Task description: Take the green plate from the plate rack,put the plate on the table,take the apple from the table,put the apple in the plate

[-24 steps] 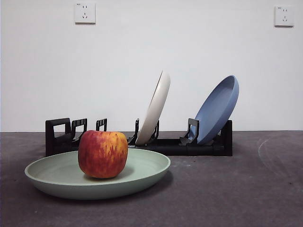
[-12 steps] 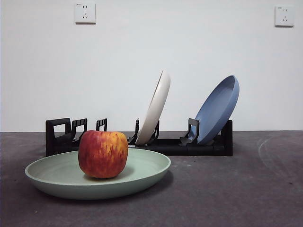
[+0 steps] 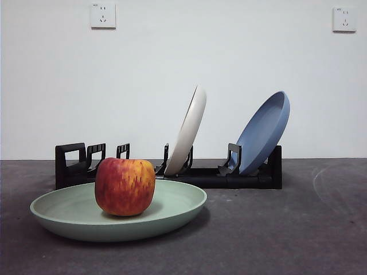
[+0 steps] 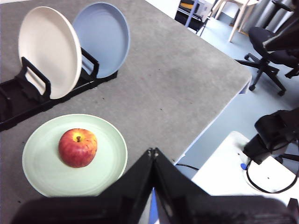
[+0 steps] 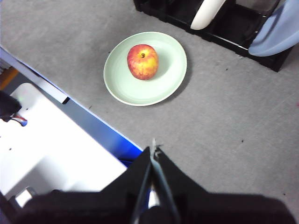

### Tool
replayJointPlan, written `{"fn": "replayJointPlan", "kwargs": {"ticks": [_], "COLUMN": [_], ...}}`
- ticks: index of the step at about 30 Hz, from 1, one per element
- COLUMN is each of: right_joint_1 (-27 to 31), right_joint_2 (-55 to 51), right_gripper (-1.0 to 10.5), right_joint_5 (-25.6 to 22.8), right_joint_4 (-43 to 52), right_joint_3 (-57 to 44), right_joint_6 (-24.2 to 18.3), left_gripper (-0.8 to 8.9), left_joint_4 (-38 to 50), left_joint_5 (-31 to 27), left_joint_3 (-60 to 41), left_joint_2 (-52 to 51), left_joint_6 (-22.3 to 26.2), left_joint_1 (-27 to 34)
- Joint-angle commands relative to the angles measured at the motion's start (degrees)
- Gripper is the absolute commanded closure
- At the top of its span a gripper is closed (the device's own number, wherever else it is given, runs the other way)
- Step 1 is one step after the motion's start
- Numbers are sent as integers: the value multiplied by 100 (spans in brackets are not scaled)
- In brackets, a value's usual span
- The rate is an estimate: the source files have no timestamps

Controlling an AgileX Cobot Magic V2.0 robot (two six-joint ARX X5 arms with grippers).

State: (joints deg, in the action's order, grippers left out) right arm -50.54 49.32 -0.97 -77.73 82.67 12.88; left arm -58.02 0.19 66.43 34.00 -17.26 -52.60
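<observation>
Apple (image 3: 124, 187) sits upright, stem up, roughly mid green plate (image 3: 117, 210), a bit off-centre. Plate lies flat on the tabletop (image 3: 287, 229), just in front of the plate rack (image 3: 172, 172), whose slots at that end are empty. Cream-white plate (image 3: 188, 129) and blue plate (image 3: 262, 133) are leaning in the rack's other slots, apart from each other.

Left end effector (image 4: 153, 151): jaws pressed together to a tip, holding nothing, raised well off the tabletop, near its edge. Right end effector (image 5: 153, 142): same, closed and empty, high above the tabletop's front edge. Neither is near the apple or plate; front view shows no arm.

Judgement: task looks done, both steps complete as things lie.

Handling, if re-grasped: apple is firm, smooth-skinned, prob. a bit slippery and rounded, so grip across its widest part from above, moderate force to avoid bruising. Plate looks rigid, light, matte; shallow raised rim is the only hold, pinch at the rim edge nearest an arm. It could slide on the tabletop w/ a sideways nudge.
</observation>
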Motion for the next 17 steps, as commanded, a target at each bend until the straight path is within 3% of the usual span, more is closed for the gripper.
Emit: {"fn": "replayJointPlan", "kwargs": {"ticks": [1, 17], "right_joint_1": [-4, -7], "right_joint_2": [2, 2], "right_gripper": [946, 946], "right_joint_5": [-28, -619], "right_joint_4": [-122, -122], "right_joint_3": [-44, -44], "right_joint_6": [4, 0], "left_gripper": [818, 818], "left_joint_4": [24, 31], "left_joint_5": [-35, -35], "left_joint_3": [-22, -22], "left_joint_2": [2, 181], "left_joint_6": [-52, -52], "left_joint_1": [15, 15]}}
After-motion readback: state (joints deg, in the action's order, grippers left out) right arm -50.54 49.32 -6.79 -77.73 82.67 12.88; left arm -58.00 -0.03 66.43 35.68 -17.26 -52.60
